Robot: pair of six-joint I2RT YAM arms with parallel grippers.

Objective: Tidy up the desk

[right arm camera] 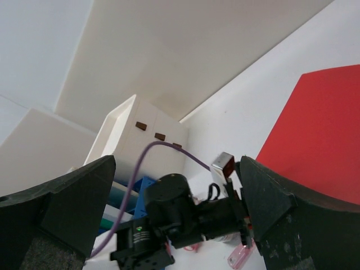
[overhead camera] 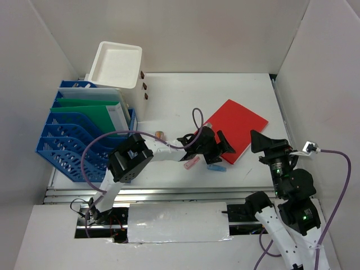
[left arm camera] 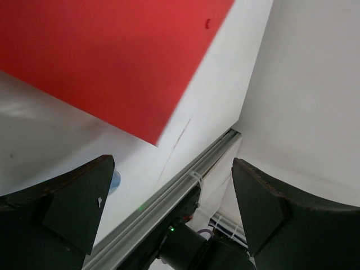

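**Desk inspection: both claws open and empty, items scattered at centre**

The desk [overhead camera: 185, 101] is the white tabletop filling the middle of the top view, walled on three sides, with its silver rail [overhead camera: 169, 194] along the near edge just ahead of the arm bases.

Far left: a blue file rack [overhead camera: 64, 143] stands on the desk and holds a green folder [overhead camera: 90, 115] and white papers. Just behind it, at the back left corner, is a white open-top box [overhead camera: 115, 64] with three brown knobs on its right side.

Centre: the left gripper [overhead camera: 221, 142] reaches across the tabletop, jaws spread wide with nothing between them. Its wrist view shows bare desk and the red edge between the fingers. A small brownish object [overhead camera: 160, 134] lies beside the arm's far side. A pink item [overhead camera: 191, 163] and a blue item [overhead camera: 216, 167] lie near each other on the desk, just on the near side of the gripper; what they are cannot be told.

Right of centre: a red folder [overhead camera: 239, 126] lies flat, turned at an angle.

Right: the right gripper [overhead camera: 263, 142] hangs just beside the folder's right corner, jaws fully apart, holding nothing.
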